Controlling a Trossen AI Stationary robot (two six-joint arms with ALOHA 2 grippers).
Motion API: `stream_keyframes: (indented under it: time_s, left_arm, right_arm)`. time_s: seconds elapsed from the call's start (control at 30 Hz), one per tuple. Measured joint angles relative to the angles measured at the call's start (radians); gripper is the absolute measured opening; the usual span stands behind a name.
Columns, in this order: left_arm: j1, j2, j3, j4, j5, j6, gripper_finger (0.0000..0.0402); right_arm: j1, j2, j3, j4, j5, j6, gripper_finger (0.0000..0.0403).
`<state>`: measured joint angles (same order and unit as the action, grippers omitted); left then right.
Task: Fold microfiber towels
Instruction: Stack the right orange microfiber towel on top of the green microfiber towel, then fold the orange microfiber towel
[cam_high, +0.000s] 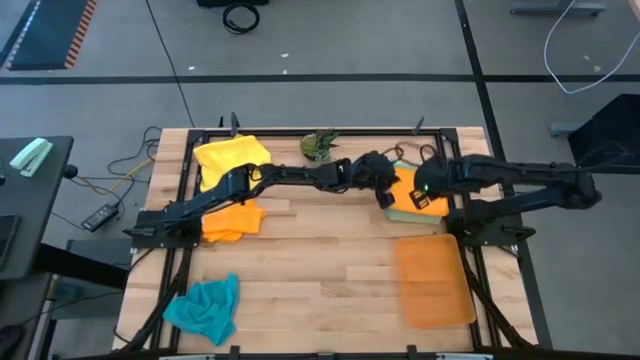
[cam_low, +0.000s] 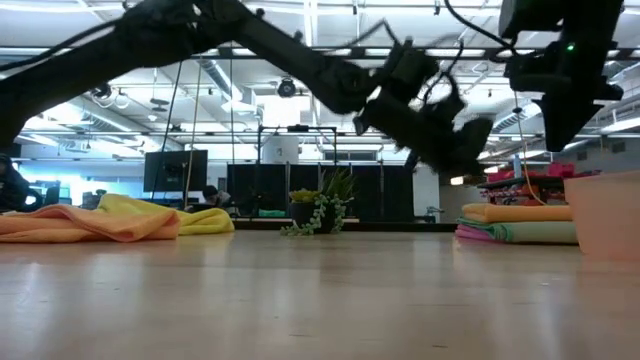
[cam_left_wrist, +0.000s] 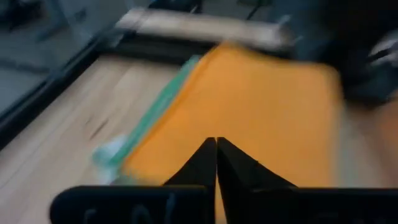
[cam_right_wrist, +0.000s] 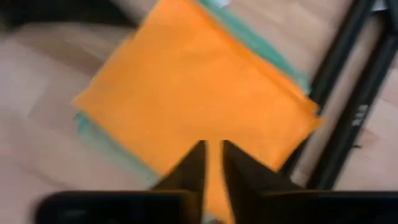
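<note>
Nearest the high camera's lower edge, a crumpled teal towel (cam_high: 204, 308) is lying at the table's (cam_high: 330, 250) front left, with the orange bin (cam_high: 434, 280) at front right. A container is showing. A folded orange towel (cam_high: 410, 189) is sitting square on top of a stack of folded towels (cam_low: 520, 232) at the back right, pale green edges peeking out beneath it. The left gripper (cam_left_wrist: 216, 146) is hovering over this towel with its fingers pressed together, gripping nothing. The right gripper (cam_right_wrist: 212, 149) is hanging above the same towel, fingers a narrow gap apart and empty. An unfolded yellow towel (cam_high: 232, 153) and another orange towel (cam_high: 232, 220) are lying at the left, near a small plant (cam_high: 320, 145).
</note>
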<state>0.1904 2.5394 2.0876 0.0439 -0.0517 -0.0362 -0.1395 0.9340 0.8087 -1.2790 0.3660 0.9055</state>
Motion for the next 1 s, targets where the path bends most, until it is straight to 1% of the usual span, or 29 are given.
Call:
stream_keyframes:
  time_s: [0.03, 0.07, 0.1, 0.13, 0.23, 0.3, 0.4, 0.5, 0.6, 0.73, 0.87, 0.97, 1.0]
  left_arm:
    - [0.009, 0.008, -0.001, -0.003, 0.000, -0.004, 0.0010]
    - [0.018, 0.025, 0.000, 0.030, -0.003, -0.004, 0.0012]
    - [0.026, 0.037, 0.002, 0.052, -0.002, -0.004, 0.0015]
    - [0.032, 0.042, 0.001, 0.038, 0.008, -0.008, 0.0017]
    - [0.042, 0.071, 0.000, 0.062, 0.050, -0.040, 0.0013]
    - [0.043, 0.078, 0.000, 0.063, 0.078, -0.054, 0.0007]
    - [0.039, 0.090, 0.002, 0.099, 0.083, -0.040, 0.0011]
    - [0.033, 0.096, 0.000, 0.064, 0.083, -0.039, 0.0017]
    - [0.028, 0.095, 0.000, 0.019, 0.082, -0.036, 0.0009]
    - [0.028, 0.056, -0.001, -0.105, 0.083, -0.039, 0.0009]
    - [0.028, -0.044, 0.000, -0.218, 0.083, -0.025, 0.0033]
    - [0.023, -0.129, 0.000, -0.392, 0.082, -0.013, 0.0046]
    - [0.022, -0.157, 0.000, -0.478, 0.083, -0.001, 0.0049]
  right_arm:
    - [0.040, 0.000, -0.005, 0.009, 0.011, 0.032, 0.0025]
    - [0.077, 0.000, -0.006, 0.015, 0.028, 0.067, 0.0014]
    - [0.109, 0.000, -0.007, 0.016, 0.049, 0.104, 0.0012]
    - [0.138, -0.001, -0.006, 0.015, 0.067, 0.135, 0.0012]
    - [0.196, -0.005, -0.001, 0.036, 0.110, 0.182, 0.0011]
    - [0.209, -0.009, -0.001, 0.037, 0.125, 0.194, 0.0009]
    - [0.204, -0.007, -0.001, 0.040, 0.135, 0.193, 0.0007]
    - [0.193, -0.008, -0.001, 0.043, 0.135, 0.192, 0.0007]
    - [0.194, -0.008, -0.001, 0.044, 0.135, 0.191, 0.0006]
    - [0.194, -0.008, -0.001, 0.048, 0.136, 0.186, 0.0006]
    - [0.194, -0.008, -0.001, 0.062, 0.158, 0.164, 0.0006]
    - [0.194, -0.008, -0.001, 0.090, 0.166, 0.137, 0.0006]
    - [0.194, -0.008, -0.001, 0.101, 0.166, 0.126, 0.0006]
